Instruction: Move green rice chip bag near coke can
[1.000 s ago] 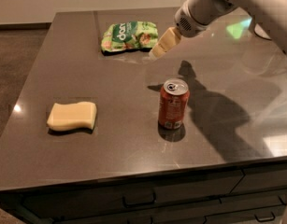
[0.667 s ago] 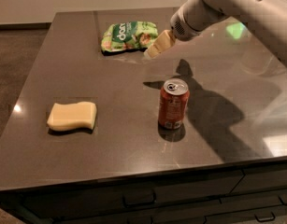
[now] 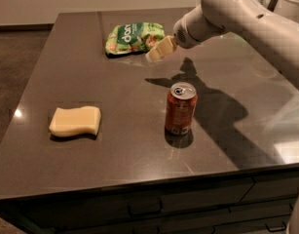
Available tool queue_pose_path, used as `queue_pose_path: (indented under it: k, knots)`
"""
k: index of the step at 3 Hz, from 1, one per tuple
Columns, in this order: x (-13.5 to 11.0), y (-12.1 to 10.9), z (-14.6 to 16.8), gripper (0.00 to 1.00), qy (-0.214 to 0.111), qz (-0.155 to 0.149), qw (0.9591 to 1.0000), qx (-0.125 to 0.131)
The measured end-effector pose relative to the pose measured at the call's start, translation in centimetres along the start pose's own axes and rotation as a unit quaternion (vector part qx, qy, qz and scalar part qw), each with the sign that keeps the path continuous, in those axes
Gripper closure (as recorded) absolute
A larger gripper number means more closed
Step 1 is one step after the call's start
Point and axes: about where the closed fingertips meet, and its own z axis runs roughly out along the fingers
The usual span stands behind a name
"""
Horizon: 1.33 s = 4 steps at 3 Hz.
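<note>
The green rice chip bag (image 3: pixel 133 37) lies flat at the far middle of the dark table, crinkled, with white lettering. The coke can (image 3: pixel 180 109) stands upright nearer the front, right of centre, well apart from the bag. My gripper (image 3: pixel 158 49) hangs just right of the bag's right end, close above the table, at the end of the white arm that reaches in from the upper right. It holds nothing that I can see.
A pale yellow sponge (image 3: pixel 75 121) lies at the front left of the table (image 3: pixel 66 72). The arm's shadow falls behind and right of the can. Drawers run below the table's front edge.
The arm has swung further in from the right and lower, and the gripper has moved closer to the bag's right end. Bag, can and sponge have not moved.
</note>
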Motion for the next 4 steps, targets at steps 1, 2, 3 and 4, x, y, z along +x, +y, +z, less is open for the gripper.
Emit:
queue_pose_path:
  k: [1,2,3,4]
  knots:
    - [-0.4,-0.8,2.1,0.0,-0.009,0.005,0.9999,0.001]
    - [-0.9,-1.5,4.1,0.0,-0.016,0.016,0.9997,0.001]
    - [-1.5,-1.9,6.0,0.0,-0.024,0.032,0.9992,-0.003]
    - [-2.3,-2.1,7.5,0.0,-0.034,0.051,0.9981,-0.01]
